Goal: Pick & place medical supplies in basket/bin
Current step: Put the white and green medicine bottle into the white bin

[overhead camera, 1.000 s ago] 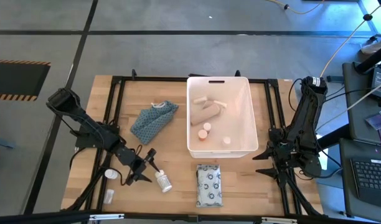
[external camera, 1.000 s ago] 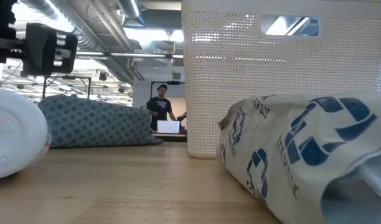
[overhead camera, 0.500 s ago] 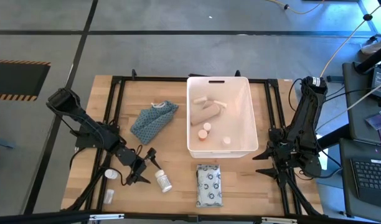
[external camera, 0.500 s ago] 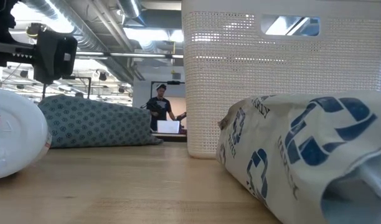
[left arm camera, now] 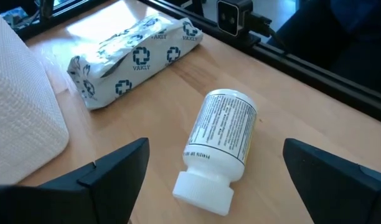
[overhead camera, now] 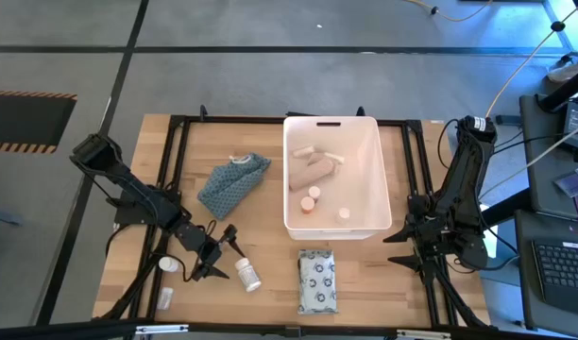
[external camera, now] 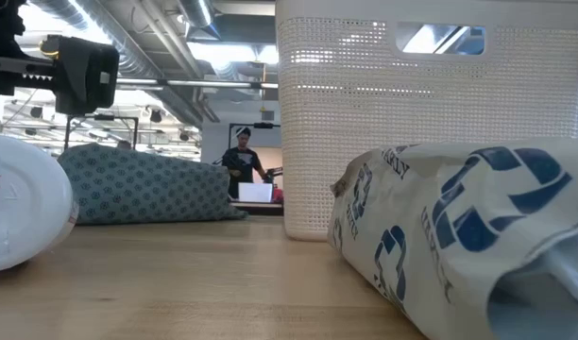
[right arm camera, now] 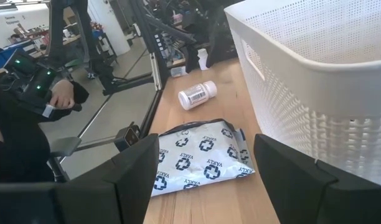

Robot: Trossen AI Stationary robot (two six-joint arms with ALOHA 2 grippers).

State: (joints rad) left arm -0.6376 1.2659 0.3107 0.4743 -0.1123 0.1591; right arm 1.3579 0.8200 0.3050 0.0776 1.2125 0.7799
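A: Which way does the white pill bottle [overhead camera: 246, 275] lie?

B: On its side on the wooden table [overhead camera: 270, 255]. In the high view its long axis runs on a diagonal, cap toward the left gripper [overhead camera: 216, 253] and base toward the near edge and the right. In the left wrist view the bottle [left arm camera: 220, 148] lies between that gripper's own two fingers, cap nearest the camera, touching neither.

A: So the fingers are released?

B: Yes, the left fingers [left arm camera: 116, 171] are spread wide with nothing in them. The right gripper [right arm camera: 203, 174] is spread too, waiting near the table's right side by the near right corner of the white tub [overhead camera: 383, 189].

A: The other supplies?

B: The patterned soft pack [overhead camera: 317, 280] lies flat just near of the tub, long axis running near to far, right of the bottle and apart from it. A beige bandage roll [overhead camera: 308, 172] and red-capped bottles [overhead camera: 311, 197] lie inside the tub. Two small white items [overhead camera: 166, 266] sit by the near left edge.

A: Room to move?

B: Bare wood lies between bottle and pack. A teal cloth [overhead camera: 232, 182] lies left of the tub, farther back than the gripper.
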